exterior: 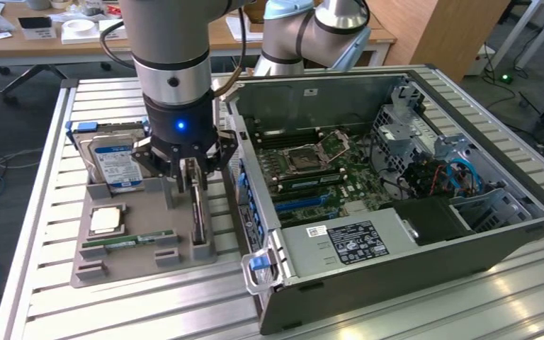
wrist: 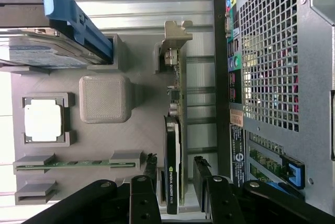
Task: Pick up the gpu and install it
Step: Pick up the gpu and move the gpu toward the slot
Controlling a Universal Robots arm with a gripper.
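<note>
The gpu (exterior: 197,212) stands on edge in a slot of the grey holder tray (exterior: 139,269), beside the open computer case (exterior: 395,177). In the wrist view the gpu (wrist: 175,103) is a thin green board with a black face and a silver bracket at its far end. My gripper (exterior: 189,173) hangs straight over the card, close above it. In the wrist view the gripper (wrist: 175,158) is open. Its two dark fingers (wrist: 152,166) straddle the card's black end, with a small gap on each side.
The tray also holds a hard drive with a blue label (exterior: 116,163), a square CPU (exterior: 107,219) and a narrow RAM stick (exterior: 128,242). The case's motherboard with blue slots (exterior: 300,202) lies exposed. The case's rear wall (wrist: 267,77) stands close beside the card.
</note>
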